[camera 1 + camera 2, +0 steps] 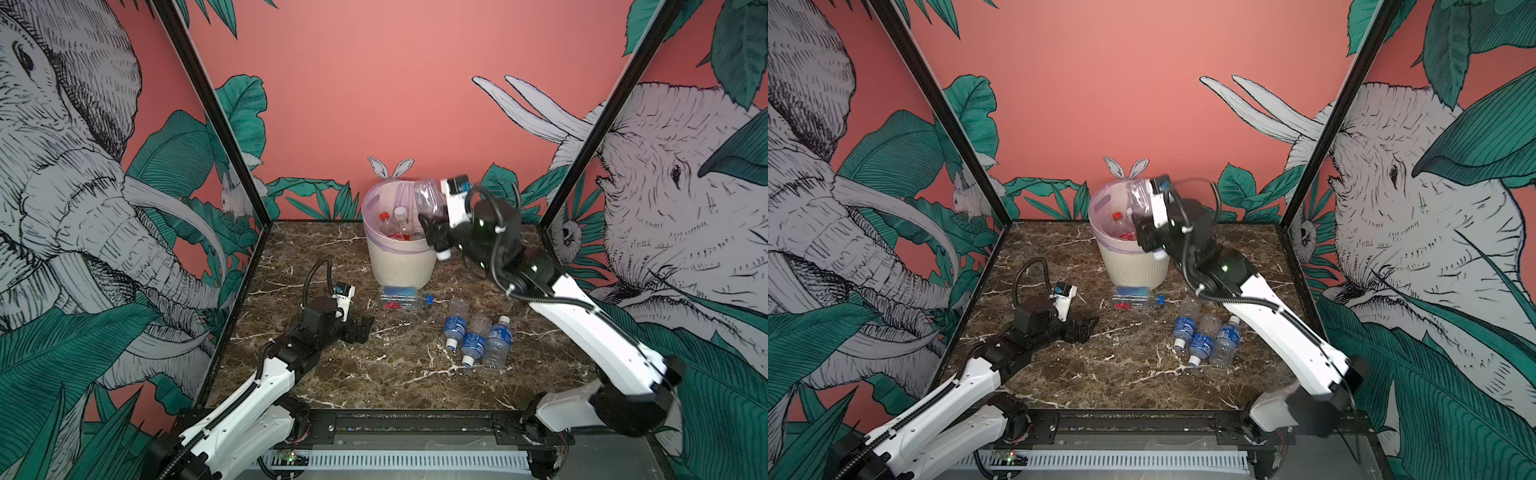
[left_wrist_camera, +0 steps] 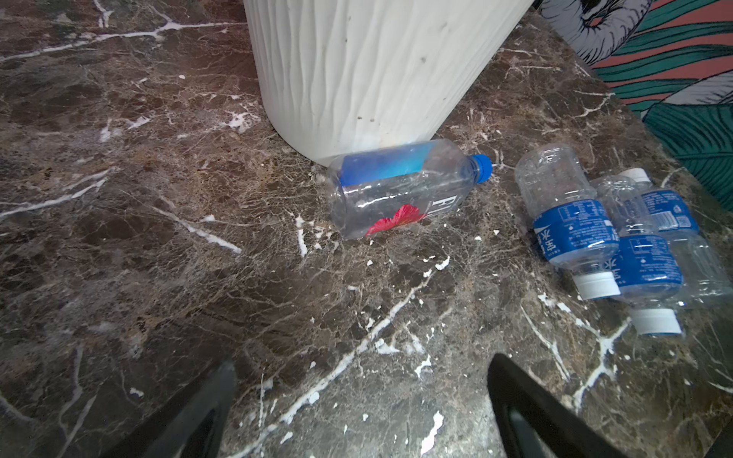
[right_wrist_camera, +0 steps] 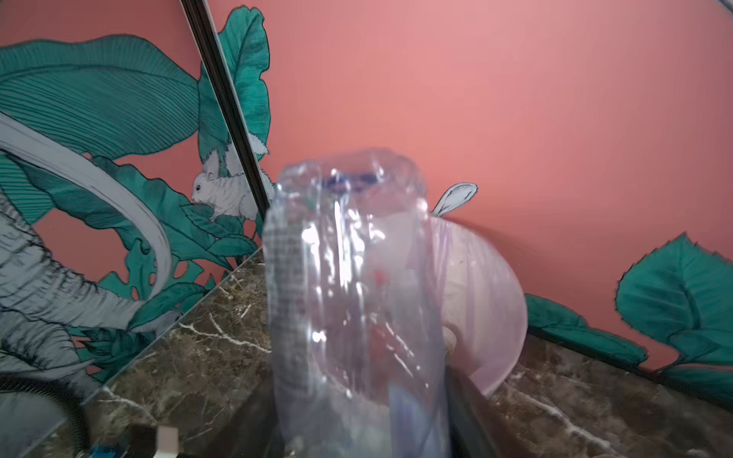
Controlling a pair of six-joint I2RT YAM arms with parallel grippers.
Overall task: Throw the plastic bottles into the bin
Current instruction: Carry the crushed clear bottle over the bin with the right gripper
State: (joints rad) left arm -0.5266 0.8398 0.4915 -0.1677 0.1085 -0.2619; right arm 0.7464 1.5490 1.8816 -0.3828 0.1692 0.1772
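Right claw [image 1: 434, 232] hovering, bin [image 1: 399, 266] rim just below it, crushed clear bottle [image 1: 428, 197] sitting between its jaws, cannot tell if gripping or releasing, left claw [image 1: 359, 328] held splayed wide, holding nothing, blue-capped bottle [image 1: 401, 300] lying just ahead of it, three blue-label bottles [image 1: 473, 336] lying farther right.

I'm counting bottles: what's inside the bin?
A red-capped bottle and a white-capped one show. The claw and its clear bottle cover the bin's right side; anything underneath is hidden.
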